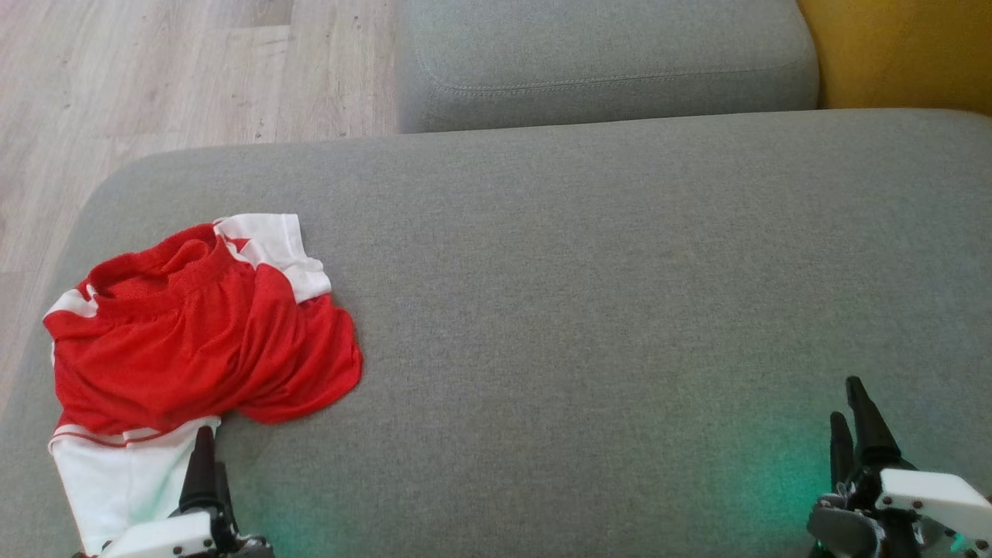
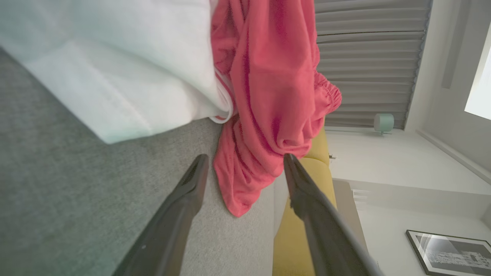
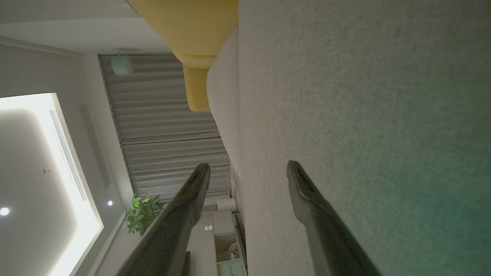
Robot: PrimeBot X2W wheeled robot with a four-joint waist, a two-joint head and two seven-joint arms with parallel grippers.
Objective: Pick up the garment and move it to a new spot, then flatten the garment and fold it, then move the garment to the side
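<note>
Sofa: garment bunched at left edge; left gripper, right gripper are held open. Pinched by one layer, it may be dragged off.

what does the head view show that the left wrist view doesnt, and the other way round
Head view adds: the wooden floor, a second grey cushion beyond the seat, the right gripper, and the whole crumpled outline of the garment at the seat's left end.
Left wrist view adds: a pleated curtain, a framed picture, and a close look at the left gripper, open, aimed at the red folds.
Shared: the garment, the seat, the yellow cushion and the left gripper.
</note>
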